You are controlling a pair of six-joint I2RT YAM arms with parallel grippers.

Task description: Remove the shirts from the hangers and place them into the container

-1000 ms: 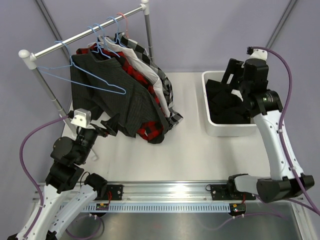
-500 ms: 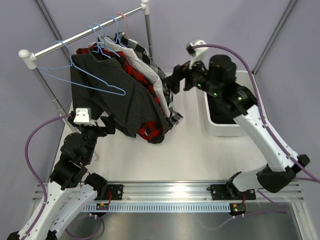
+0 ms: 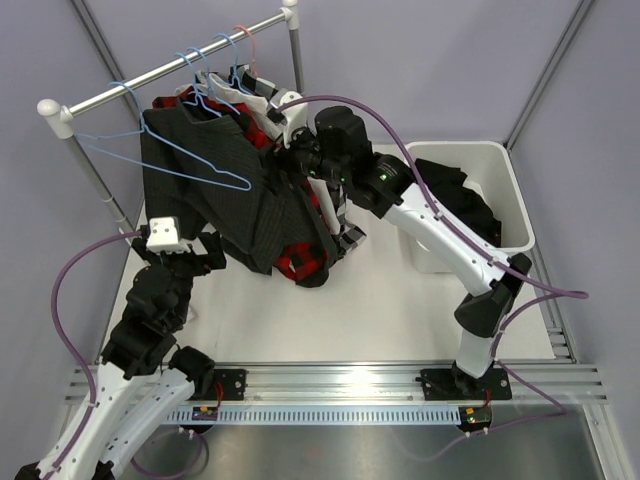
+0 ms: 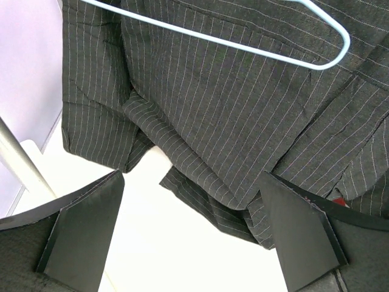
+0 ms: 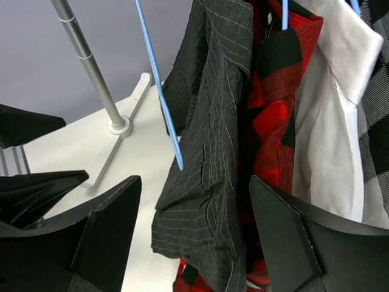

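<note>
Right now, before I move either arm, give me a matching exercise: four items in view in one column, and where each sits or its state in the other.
Column one:
1. plain black shirt
2. charcoal pinstriped shirt
3. front light-blue hanger
4. white shirt

Column two:
A. bare, hooked on the rail
B. lying in the container
C. hanging between the red-black plaid shirt and the checked shirt
D. frontmost shirt on the rail

Pairs: 1-B, 2-D, 3-A, 4-C
</note>
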